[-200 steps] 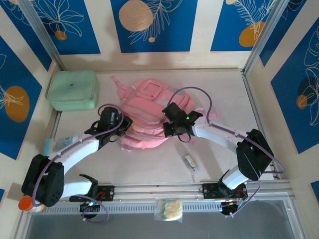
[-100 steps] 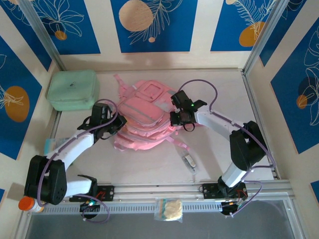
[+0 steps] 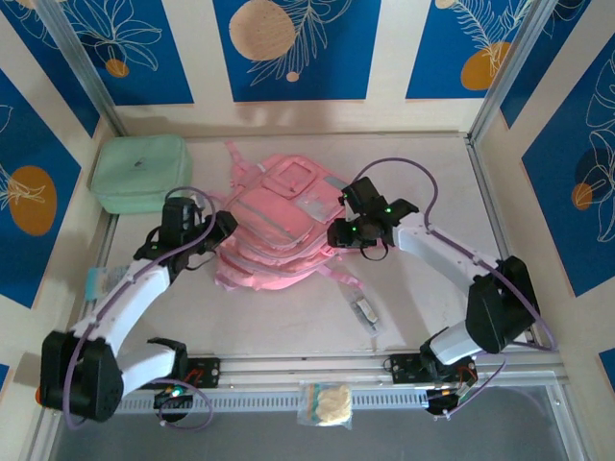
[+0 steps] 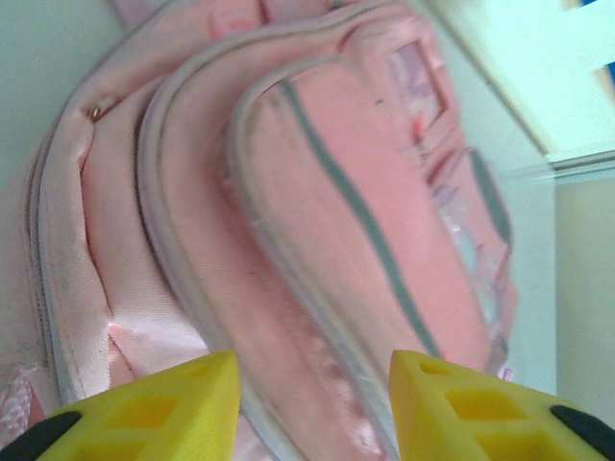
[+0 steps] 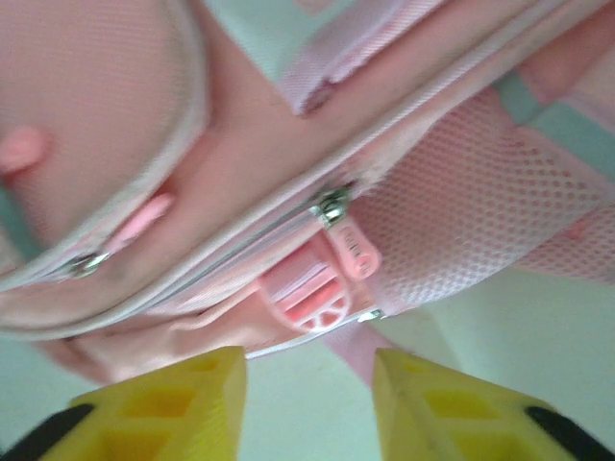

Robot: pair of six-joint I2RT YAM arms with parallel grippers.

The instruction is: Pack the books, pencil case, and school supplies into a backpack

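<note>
- Backpack (image 3: 279, 230): pale pink, lying flat at the centre of the top view, pockets upward. Over the last second it had stayed in about the same spot.
- Left gripper (image 4: 312, 403): released. It had been clenched a second earlier; its yellow fingers now stood apart with nothing between them, just off the pack's left edge.
- Right gripper (image 5: 307, 399): likewise let go, fingers parted, at the pack's right side. A zip pull (image 5: 332, 206) sat above it in the wrist view, at the centre of the frame.
- School supplies (image 3: 365, 312): small pale oblong item, lower right of centre in the top view, well apart from the pack and not yet packed.
- Mint-green case (image 3: 139, 173): upper left, untouched.
- Assessment: the two-handed repositioning looked complete, and both arms were free. The likely next step was opening a zip or fetching the loose item.
</note>
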